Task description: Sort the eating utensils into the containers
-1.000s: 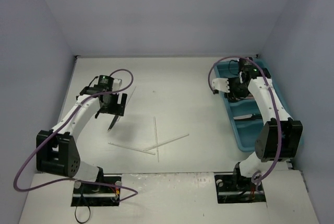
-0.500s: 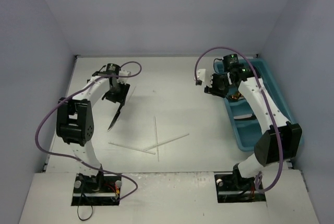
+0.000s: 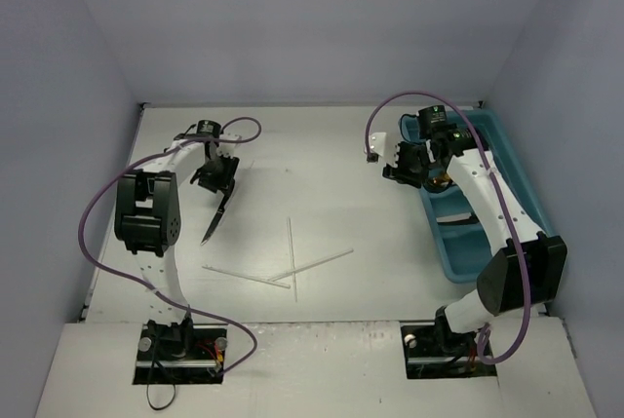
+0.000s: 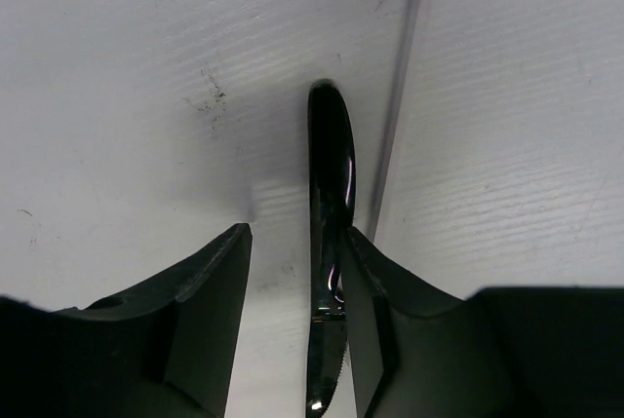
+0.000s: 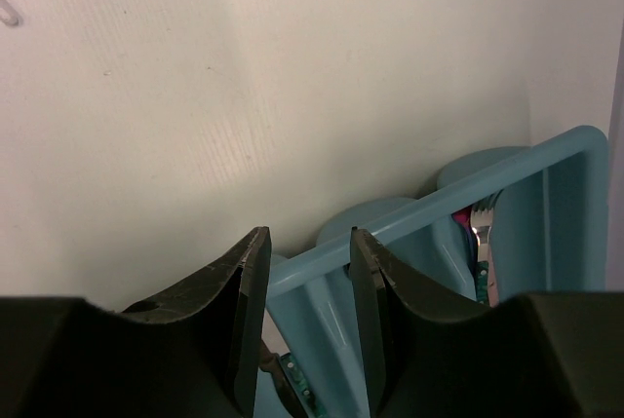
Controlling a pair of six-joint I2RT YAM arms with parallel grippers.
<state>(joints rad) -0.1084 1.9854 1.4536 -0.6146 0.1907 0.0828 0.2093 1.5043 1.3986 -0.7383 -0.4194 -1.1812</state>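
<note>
The left arm reaches far up the desk (image 3: 322, 145), well apart from the tray (image 3: 519, 176), elbow folded high and wrist tipped down. Its tool (image 4: 297, 243) stands partly spread astride a glossy dark knife (image 4: 331, 165): one finger touches the rounded handle, the other stands clear of it. A thin white stick (image 4: 400, 96) lies just beside the knife, on the scuffed matte surface. The right arm stretches along the tray, wrist bent over the tray's far corner. Its tool (image 5: 310, 243) is narrowly spread, pinching nothing, above the smooth teal plastic rim. A silver fork (image 5: 483, 243) lies inside the tray.
</note>
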